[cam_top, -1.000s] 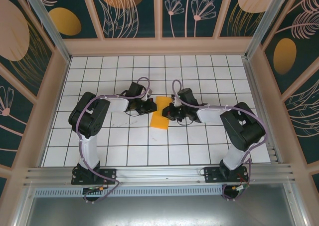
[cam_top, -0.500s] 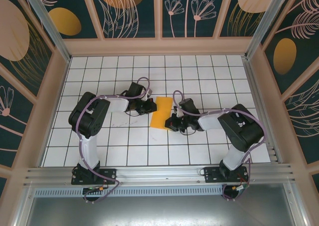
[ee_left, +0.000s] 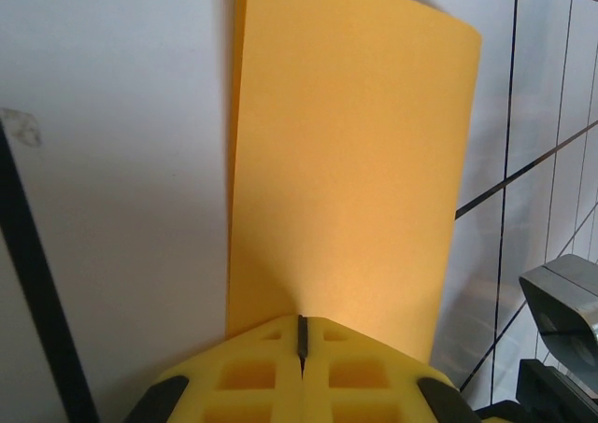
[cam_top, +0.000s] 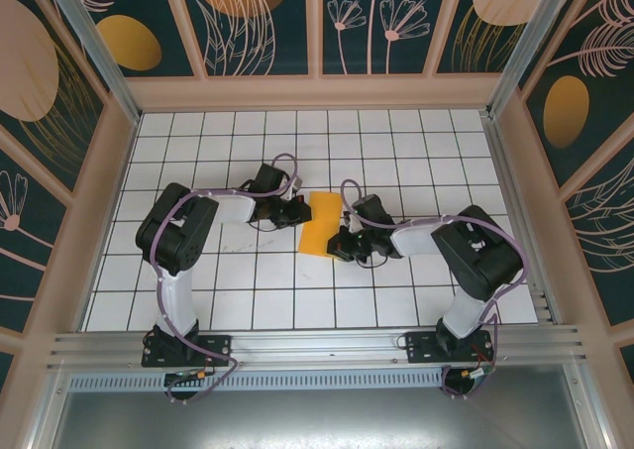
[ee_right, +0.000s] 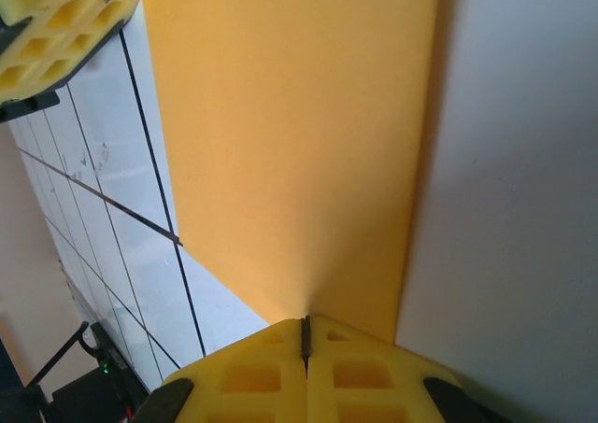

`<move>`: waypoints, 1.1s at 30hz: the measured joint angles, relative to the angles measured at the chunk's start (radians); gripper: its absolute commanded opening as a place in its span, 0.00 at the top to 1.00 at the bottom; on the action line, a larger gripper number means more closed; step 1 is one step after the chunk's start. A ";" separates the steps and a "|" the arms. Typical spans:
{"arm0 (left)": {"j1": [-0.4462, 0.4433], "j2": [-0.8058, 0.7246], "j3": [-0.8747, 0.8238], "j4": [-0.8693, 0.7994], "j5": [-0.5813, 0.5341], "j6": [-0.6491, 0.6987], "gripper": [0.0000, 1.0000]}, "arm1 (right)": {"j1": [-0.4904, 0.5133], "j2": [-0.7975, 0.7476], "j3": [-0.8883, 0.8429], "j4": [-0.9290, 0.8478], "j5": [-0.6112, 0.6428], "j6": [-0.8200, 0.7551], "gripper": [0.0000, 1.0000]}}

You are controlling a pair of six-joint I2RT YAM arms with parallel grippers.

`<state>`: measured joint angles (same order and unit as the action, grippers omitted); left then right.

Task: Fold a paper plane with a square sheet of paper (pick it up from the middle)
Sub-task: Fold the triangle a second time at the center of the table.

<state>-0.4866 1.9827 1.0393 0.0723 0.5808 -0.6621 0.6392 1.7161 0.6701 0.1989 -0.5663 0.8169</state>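
Mid-table, the paper (cam_top: 320,224) lies flat on the white grid table (cam_top: 396,132), right between the two arms. It's a narrow orange-yellow strip, longer than it is wide, running away from the arm bases with a slight tilt. No plane shape, just that flat strip.

Left gripper (cam_top: 295,211) sits at the strip's left long edge, up toward the far end. Right gripper (cam_top: 343,241) sits at the right long edge, nearer the close end. So they're on opposite sides and a bit staggered.

From the left wrist cam, the yellow fingers (ee_left: 252,376) are clenched tight, only a thin seam between them, and the left gripper (ee_left: 302,318) tip is down on the paper (ee_left: 346,162) edge. I can't see any paper pinched in the seam, so it looks like pressing rather than grasping.

Same deal on the right wrist cam: the right gripper (ee_right: 305,322) is clenched, with its tip on the paper (ee_right: 290,143). The other arm's yellow fingers (ee_right: 56,21) peek in across the strip at the top left corner.
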 measured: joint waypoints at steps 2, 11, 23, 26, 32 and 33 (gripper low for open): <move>0.000 -0.010 -0.011 0.005 -0.003 -0.004 1.00 | 0.001 0.000 0.015 -0.032 0.005 -0.020 1.00; -0.001 -0.158 -0.052 -0.058 -0.031 -0.027 0.75 | 0.002 0.002 0.053 -0.117 0.011 -0.108 1.00; 0.007 -0.301 -0.129 -0.043 -0.141 -0.068 0.49 | -0.054 -0.124 0.142 -0.251 0.041 -0.202 0.97; 0.021 -0.241 -0.122 -0.020 -0.116 -0.076 0.48 | -0.077 -0.130 0.151 -0.247 0.091 -0.186 0.95; 0.059 -0.149 -0.087 0.000 -0.056 -0.076 0.46 | -0.080 -0.089 0.153 -0.202 0.161 -0.117 0.93; 0.064 -0.141 -0.079 0.003 -0.046 -0.076 0.46 | -0.080 -0.072 0.157 -0.197 0.171 -0.107 0.92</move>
<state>-0.4229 1.8416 0.9600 0.0753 0.5346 -0.7383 0.5587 1.6440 0.8272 0.0017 -0.3954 0.7101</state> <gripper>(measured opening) 0.536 0.072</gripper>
